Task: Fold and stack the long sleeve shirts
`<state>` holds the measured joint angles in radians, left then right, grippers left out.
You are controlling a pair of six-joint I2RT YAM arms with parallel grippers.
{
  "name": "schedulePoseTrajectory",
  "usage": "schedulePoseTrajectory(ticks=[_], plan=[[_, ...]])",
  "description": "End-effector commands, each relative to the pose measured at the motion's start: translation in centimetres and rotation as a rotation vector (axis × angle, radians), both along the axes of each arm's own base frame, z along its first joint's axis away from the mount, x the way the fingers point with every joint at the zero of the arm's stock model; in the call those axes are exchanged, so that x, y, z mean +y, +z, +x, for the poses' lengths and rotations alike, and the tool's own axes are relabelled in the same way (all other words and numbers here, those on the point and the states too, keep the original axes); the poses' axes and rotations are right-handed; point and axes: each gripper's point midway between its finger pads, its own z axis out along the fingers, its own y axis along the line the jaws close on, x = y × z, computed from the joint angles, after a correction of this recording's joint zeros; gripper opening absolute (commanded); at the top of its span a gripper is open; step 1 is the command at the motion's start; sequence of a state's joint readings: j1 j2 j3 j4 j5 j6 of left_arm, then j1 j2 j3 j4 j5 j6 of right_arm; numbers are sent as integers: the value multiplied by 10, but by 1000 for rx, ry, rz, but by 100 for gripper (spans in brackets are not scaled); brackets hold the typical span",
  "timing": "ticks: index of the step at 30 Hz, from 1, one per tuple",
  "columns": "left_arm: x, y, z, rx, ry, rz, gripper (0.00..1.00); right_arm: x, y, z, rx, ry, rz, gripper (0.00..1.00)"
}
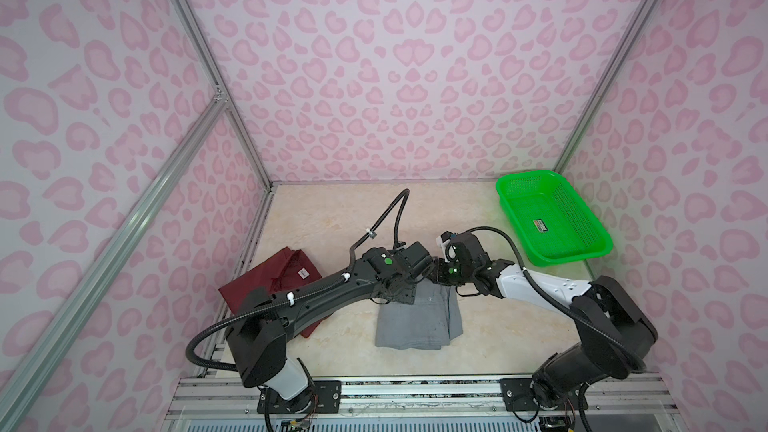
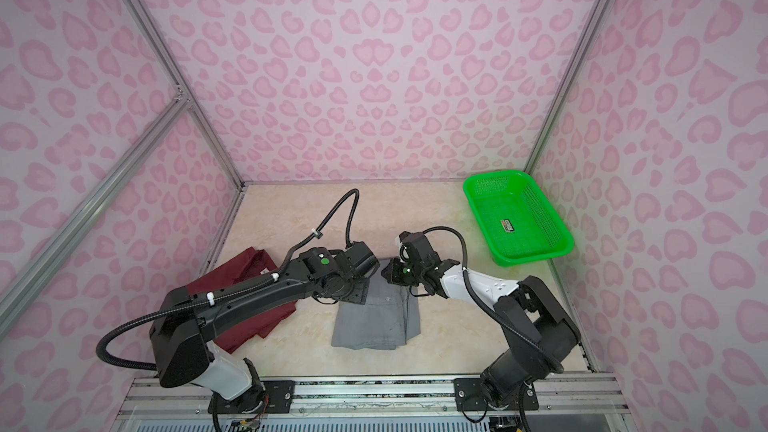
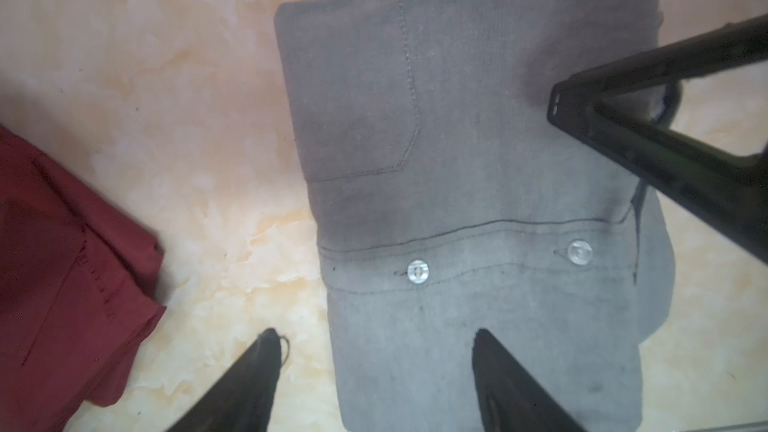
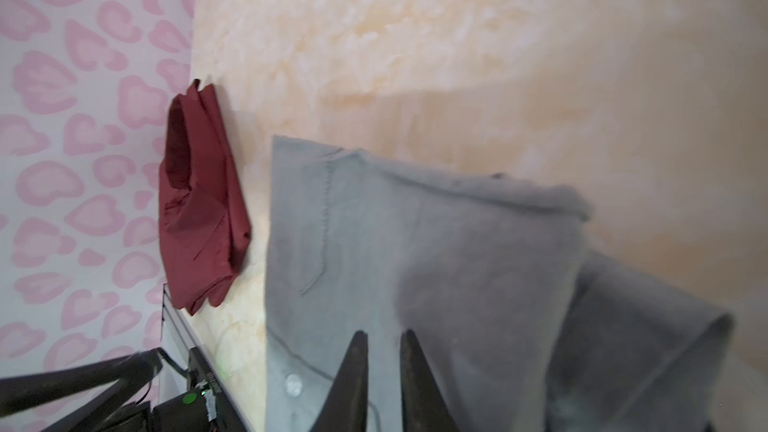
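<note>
The grey shirt (image 1: 415, 322) is lying folded into a rectangle on the marbled table (image 1: 332, 218). The left gripper (image 3: 374, 332) is hovering over its buttoned placket, jaws spread wide and holding nothing. The right gripper (image 4: 382, 332) is reaching onto the grey shirt's far edge with jaws drawn nearly together; whether cloth is pinched cannot be told. This fold probably calls for pressing the layers flat and squaring the edges before stacking with the maroon shirt (image 1: 266, 280), which is lying folded near the grey shirt's left-arm side. A green basket (image 1: 561, 238) is sitting well apart from the grey shirt, in a corner of the pink-patterned walls (image 1: 374, 76).
</note>
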<state>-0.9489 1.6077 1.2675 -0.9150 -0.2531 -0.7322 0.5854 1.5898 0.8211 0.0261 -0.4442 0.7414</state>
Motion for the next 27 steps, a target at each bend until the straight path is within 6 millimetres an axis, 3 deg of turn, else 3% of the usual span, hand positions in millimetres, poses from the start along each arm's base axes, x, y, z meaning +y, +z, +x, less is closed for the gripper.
schedulePoseTrajectory(ticks=[1, 7, 10, 12, 15, 17, 19, 20, 22, 25, 27], plan=[[-17, -16, 7, 3, -9, -34, 75, -14, -16, 14, -6, -33, -31, 18], [-45, -66, -7, 86, -30, -39, 74, -41, -73, 5, 115, -79, -92, 19], [-59, -90, -21, 134, -61, -8, 74, -43, -72, 3, 121, -89, -76, 21], [-60, -97, -24, 144, -71, 27, 74, -43, -57, 3, 90, -80, -76, 25], [-54, -85, -18, 103, -60, 46, 74, -52, -20, 3, 4, -70, -107, 43], [-52, -68, -13, 62, -54, 33, 74, -66, 1, -2, -46, -76, -154, 54], [-55, -53, -11, 42, -51, 0, 74, -83, 12, -8, -66, -102, -206, 65], [-60, -47, -11, 42, -50, -28, 74, -94, 13, -13, -52, -129, -230, 79], [-74, -37, -13, 47, -62, -85, 74, -109, 12, -23, -23, -141, -236, 96], [-100, -25, -17, 39, -92, -156, 74, -128, 2, -41, 36, -147, -226, 98], [-112, -28, -19, 47, -109, -174, 74, -134, -4, -51, 71, -133, -193, 98]])
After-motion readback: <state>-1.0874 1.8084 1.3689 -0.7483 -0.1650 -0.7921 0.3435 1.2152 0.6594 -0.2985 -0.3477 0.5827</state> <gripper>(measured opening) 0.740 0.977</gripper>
